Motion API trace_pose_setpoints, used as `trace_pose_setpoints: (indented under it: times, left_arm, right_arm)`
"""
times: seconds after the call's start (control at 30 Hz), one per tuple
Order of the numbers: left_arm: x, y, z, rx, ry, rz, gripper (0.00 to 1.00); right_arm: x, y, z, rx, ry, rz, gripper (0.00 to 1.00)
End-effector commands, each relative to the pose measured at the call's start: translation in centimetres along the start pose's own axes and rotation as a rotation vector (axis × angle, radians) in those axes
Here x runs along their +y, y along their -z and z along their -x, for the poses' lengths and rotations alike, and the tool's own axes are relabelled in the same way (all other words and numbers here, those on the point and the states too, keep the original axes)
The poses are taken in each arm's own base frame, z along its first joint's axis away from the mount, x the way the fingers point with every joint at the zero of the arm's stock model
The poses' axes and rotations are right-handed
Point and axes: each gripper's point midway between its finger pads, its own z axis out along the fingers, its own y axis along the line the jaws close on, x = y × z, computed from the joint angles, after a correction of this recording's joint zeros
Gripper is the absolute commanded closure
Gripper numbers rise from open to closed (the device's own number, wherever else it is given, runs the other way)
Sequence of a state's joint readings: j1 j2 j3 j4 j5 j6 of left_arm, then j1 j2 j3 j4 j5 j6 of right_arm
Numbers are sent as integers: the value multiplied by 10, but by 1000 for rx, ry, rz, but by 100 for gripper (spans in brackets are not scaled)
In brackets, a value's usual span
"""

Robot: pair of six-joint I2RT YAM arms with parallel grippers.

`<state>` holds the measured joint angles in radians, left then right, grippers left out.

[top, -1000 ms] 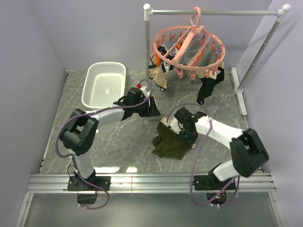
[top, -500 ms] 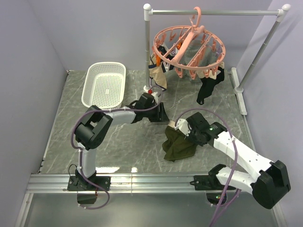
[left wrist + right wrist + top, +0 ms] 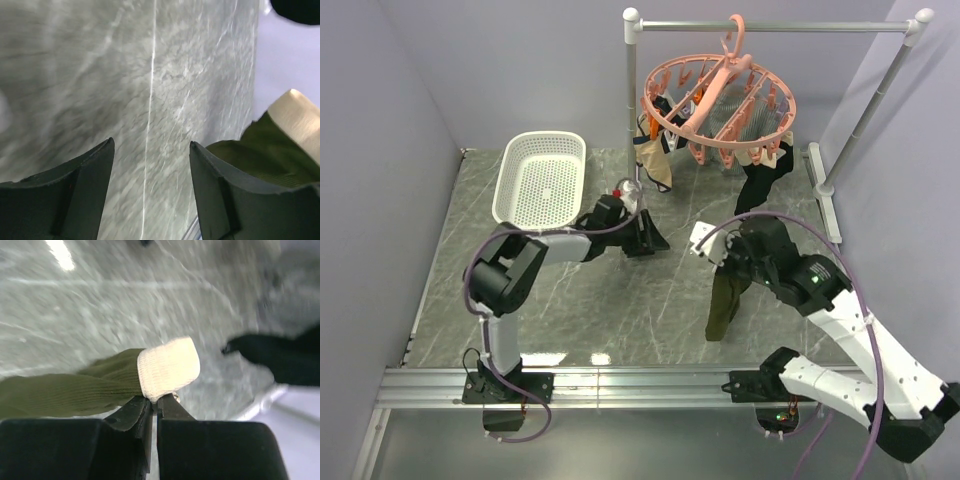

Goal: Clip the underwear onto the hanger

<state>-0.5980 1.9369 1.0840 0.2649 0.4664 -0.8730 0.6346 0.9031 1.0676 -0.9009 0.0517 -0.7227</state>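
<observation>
The right claw [image 3: 156,402] pinches the underwear [image 3: 725,300] by its pale waistband. The cloth hangs down over the table [image 3: 570,300], near the pink hanger [image 3: 720,100]. The left claw [image 3: 150,150] is spread apart above the table.

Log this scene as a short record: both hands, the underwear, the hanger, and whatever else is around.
left hand: open, holding nothing, close over the table
right hand: shut on the underwear at its beige waistband
underwear: hanging down from the right hand, not yet clipped
hanger: hooked on the grey rail, behind the hands
clipped to hanger: tan garment, black garment
basket: white, back left of table
</observation>
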Motion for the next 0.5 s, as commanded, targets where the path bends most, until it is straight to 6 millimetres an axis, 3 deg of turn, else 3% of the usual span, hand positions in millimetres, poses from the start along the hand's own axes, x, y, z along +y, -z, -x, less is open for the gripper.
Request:
trace_pose_setpoints:
  times: [0.0, 0.1, 0.13, 0.23, 0.27, 0.3, 0.37, 0.4, 0.47]
  left_arm:
    - [-29, 38, 30, -87, -53, -66, 33]
    - [-18, 65, 39, -126, -26, -35, 33]
    - [-17, 75, 38, -133, -29, -27, 33]
    - [-14, 94, 45, -162, -34, -8, 33]
    - [-6, 97, 43, -158, -32, 17, 33]
    - [-3, 100, 43, -159, -33, 35, 32]
    - [4, 104, 44, -164, -27, 76, 32]
    - [7, 105, 45, -166, -25, 90, 32]
    - [13, 107, 49, -172, -25, 116, 31]
  right_arm:
    - [-2, 8, 50, -129, 38, 59, 100]
    - [1, 13, 87, -210, 41, 111, 100]
    - [-2, 23, 110, -276, 37, 127, 100]
    - [-5, 36, 127, -331, -11, 146, 100]
    - [-4, 34, 122, -316, -15, 144, 100]
    - [7, 20, 106, -267, -7, 159, 100]
    - [9, 5, 81, -205, -6, 121, 100]
    - [24, -15, 51, -115, -9, 143, 100]
    - [34, -36, 18, -12, -58, 171, 100]
